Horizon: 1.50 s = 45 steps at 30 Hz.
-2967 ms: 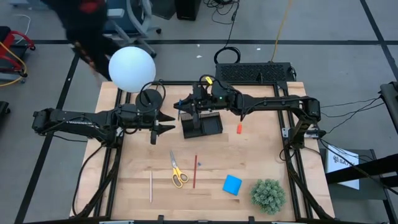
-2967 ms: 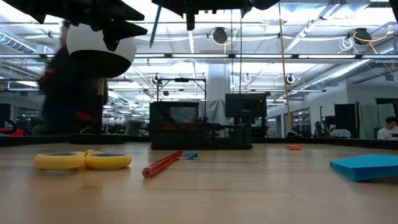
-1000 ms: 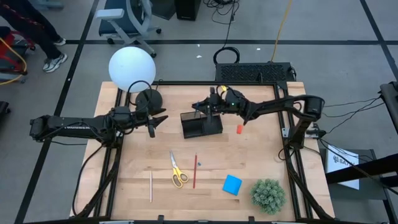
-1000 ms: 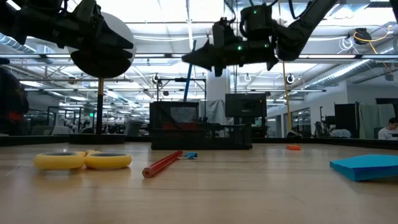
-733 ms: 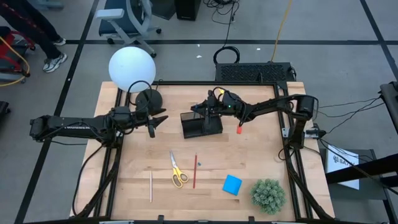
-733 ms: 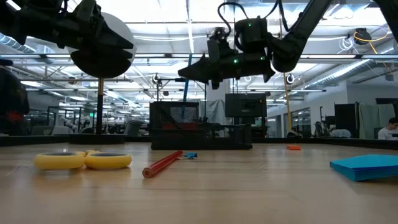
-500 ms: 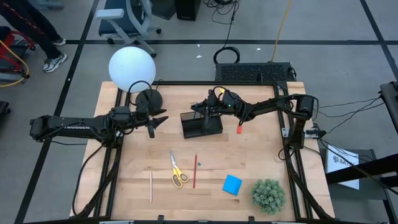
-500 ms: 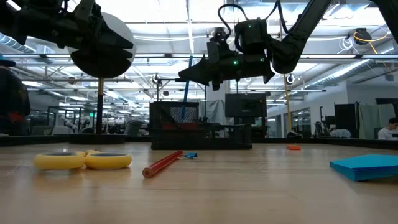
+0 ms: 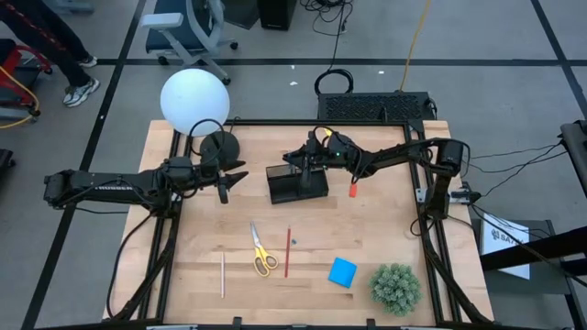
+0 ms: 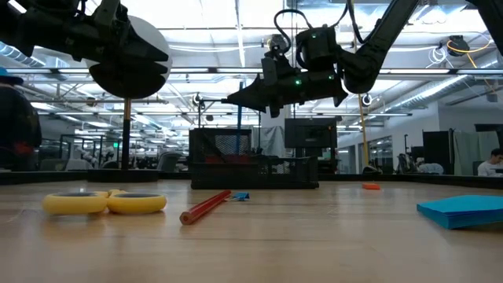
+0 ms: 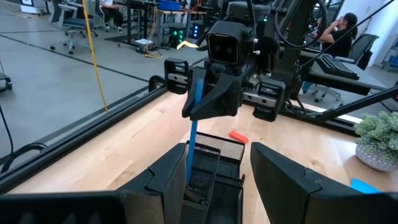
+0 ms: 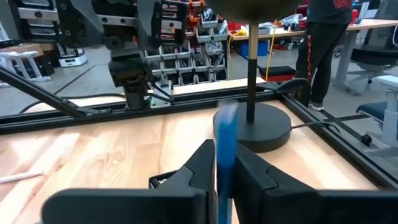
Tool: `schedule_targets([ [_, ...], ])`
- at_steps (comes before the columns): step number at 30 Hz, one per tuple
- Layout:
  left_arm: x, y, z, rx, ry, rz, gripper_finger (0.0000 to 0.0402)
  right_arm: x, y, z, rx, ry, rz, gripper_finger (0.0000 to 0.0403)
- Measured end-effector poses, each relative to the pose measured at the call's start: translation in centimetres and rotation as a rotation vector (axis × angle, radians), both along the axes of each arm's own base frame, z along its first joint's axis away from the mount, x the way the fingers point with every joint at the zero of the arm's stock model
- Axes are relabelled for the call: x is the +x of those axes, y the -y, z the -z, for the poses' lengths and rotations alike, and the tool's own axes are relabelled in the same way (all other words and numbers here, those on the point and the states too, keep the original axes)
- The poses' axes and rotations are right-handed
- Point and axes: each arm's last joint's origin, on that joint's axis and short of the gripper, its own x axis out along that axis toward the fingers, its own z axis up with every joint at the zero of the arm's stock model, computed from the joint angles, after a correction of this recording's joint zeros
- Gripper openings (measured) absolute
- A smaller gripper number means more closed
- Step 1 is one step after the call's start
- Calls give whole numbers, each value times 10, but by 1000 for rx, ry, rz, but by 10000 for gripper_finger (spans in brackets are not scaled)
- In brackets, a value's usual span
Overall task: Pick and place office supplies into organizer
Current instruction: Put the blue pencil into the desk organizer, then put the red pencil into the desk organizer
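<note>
Right gripper [image 9: 295,161] hovers over the organizer [image 9: 297,184] near the table's far edge, jaws narrowly parted about an upright blue pen [image 11: 192,132]; whether they grip it cannot be told. The pen's lower end now stands inside the organizer (a second ago it hung higher). Left gripper [image 9: 231,180] waits beside the lamp base [image 9: 220,146], jaws part open, unchanged. Scissors [image 9: 262,252] unmoved.

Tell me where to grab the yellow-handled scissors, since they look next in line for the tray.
Take the yellow-handled scissors at the blades just above the handle loops, coming straight down. They lie flat on the table, so only a top approach fits, claw fingers either side of the narrow blades, probably steadier than the wide loops.
</note>
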Motion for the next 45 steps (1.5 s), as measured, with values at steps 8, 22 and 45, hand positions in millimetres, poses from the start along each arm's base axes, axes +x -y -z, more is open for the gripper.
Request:
schedule_targets([
  [8, 0, 0, 0, -7, 2, -1, 175, 0, 0, 0, 6, 0, -1, 71],
  [22, 0, 0, 0, -16, 3, -1, 175, -7, -5, -32, -53, 90, -39, 140],
  [45, 0, 0, 2, -17, -19, -3, 175, -26, -46, -74, -180, -223, -313, 131],
])
